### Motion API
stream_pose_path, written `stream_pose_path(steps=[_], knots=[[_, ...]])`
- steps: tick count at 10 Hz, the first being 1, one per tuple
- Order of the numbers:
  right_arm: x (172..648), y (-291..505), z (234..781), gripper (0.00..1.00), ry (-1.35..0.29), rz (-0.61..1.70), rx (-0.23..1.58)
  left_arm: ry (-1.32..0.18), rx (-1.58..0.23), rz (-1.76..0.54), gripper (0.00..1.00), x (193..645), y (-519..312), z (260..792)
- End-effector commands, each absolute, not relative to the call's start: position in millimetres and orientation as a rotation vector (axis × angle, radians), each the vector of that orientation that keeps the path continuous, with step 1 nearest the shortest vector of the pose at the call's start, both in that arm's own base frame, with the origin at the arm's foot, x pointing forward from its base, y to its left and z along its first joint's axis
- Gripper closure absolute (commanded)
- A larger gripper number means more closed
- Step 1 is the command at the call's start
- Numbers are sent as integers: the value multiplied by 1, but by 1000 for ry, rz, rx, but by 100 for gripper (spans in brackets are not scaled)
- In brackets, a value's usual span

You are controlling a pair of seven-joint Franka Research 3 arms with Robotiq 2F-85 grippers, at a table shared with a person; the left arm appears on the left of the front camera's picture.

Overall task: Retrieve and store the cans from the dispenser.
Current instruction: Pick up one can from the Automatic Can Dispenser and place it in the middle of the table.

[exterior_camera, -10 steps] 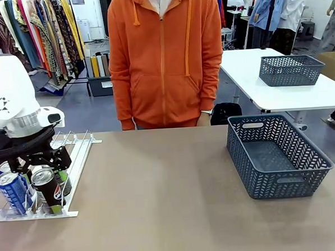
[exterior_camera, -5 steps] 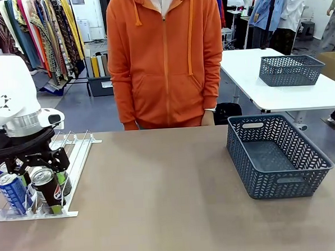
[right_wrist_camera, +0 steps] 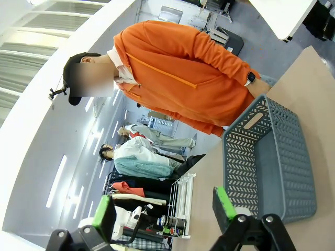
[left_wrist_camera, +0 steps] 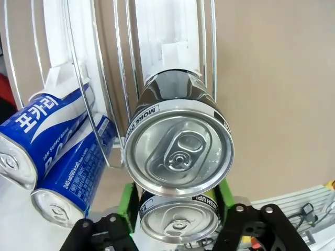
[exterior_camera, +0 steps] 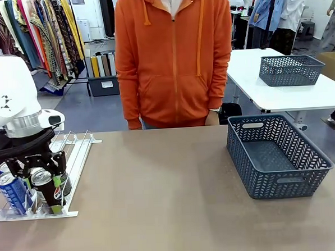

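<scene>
The left tool sits over the dispenser at the lower left of the front view. It is about a quarter closed around a black can at the front of a rail. In the left wrist view its green pads lie close against the can's sides, but I cannot tell whether they press. The right tool is spread wide and empty.

The can is probably light and stiff but easy to dent, with a smooth, slippery wall. It is best taken across the round body below the rim, with modest force. Its long axis is nearly upright, leaning a little, silver top towards the wrist camera. Blue cans lean just beside it.
</scene>
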State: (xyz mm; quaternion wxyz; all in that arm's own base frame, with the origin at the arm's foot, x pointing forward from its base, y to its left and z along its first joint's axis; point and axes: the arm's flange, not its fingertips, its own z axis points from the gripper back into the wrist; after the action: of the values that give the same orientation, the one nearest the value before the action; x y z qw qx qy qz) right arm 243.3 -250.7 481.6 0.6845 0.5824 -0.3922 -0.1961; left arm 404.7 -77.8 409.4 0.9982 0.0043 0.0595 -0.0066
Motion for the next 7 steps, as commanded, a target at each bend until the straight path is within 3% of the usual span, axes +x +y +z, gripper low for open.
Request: stream_pose_path(steps=[1, 5, 7], knots=[[247, -252, 485, 0, -909, -433, 1318, 131, 33, -7, 100, 407, -80, 411], [247, -252, 485, 0, -909, -433, 1318, 131, 27, -4, 100, 409, -80, 412], [247, -252, 485, 0, -909, -433, 1318, 43, 52, 2, 100, 399, -78, 447]])
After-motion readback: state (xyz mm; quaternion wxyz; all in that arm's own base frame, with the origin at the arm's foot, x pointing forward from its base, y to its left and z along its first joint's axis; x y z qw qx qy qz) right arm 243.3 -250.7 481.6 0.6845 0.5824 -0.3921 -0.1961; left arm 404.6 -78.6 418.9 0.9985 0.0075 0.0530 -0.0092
